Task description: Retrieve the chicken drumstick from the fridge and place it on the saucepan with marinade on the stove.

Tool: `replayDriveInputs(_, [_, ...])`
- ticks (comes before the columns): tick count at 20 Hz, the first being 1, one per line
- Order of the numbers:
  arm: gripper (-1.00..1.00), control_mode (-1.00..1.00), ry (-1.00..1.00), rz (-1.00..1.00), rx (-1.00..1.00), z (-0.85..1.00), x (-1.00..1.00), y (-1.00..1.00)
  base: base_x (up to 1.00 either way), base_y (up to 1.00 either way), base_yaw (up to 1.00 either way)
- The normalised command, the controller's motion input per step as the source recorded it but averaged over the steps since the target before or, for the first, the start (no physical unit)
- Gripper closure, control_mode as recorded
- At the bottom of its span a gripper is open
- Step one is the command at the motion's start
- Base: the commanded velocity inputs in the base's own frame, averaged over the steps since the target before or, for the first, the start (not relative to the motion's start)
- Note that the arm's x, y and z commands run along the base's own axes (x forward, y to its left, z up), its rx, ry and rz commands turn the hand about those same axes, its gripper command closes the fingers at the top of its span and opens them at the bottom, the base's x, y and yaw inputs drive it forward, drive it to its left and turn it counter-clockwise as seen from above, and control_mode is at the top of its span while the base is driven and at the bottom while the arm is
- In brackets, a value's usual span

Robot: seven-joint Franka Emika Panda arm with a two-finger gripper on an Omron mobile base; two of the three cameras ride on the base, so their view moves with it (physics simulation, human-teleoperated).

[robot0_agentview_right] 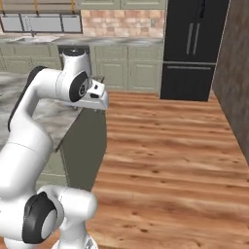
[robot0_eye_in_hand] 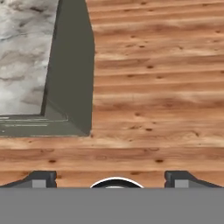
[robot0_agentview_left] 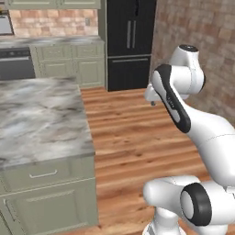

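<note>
Kitchen, plank floor (robot0_eye_in_hand: pixel 157 87), brick wall to my right. Item: fridge (robot0_agentview_left: pixel 130 43), black, doors shut, against the far wall, well apart from my arm; top cut off in both base views. Item: island (robot0_agentview_left: pixel 39 114), marble top, beside the arm; its corner shows in the hand view. Item: gripper (robot0_eye_in_hand: pixel 110 180), fingers (robot0_eye_in_hand: pixel 41 179) spread wide over bare floor, holding nothing. Drumstick: nothing of it to see with those doors closed; I cannot place it.
</note>
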Motion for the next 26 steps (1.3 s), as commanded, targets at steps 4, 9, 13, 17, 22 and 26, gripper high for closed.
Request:
replayDriveInputs(4, [-1.0,1.0,0.0,0.0,0.0,0.0,0.0,0.0,0.86,-0.93,0.1])
replayDriveInputs(9, [-1.0,1.0,0.0,0.0,0.0,0.0,0.0,0.0,1.0,-0.21,0.18])
replayDriveInputs(13, [-1.0,1.0,0.0,0.0,0.0,0.0,0.0,0.0,1.0,0.0,0.25])
replayDriveInputs(17, [-1.0,1.0,0.0,0.0,0.0,0.0,0.0,0.0,1.0,-0.31,0.13])
replayDriveInputs(22, [-1.0,1.0,0.0,0.0,0.0,0.0,0.0,0.0,1.0,-0.68,0.01])
replayDriveInputs(26, [-1.0,1.0,0.0,0.0,0.0,0.0,0.0,0.0,1.0,-0.77,0.0])
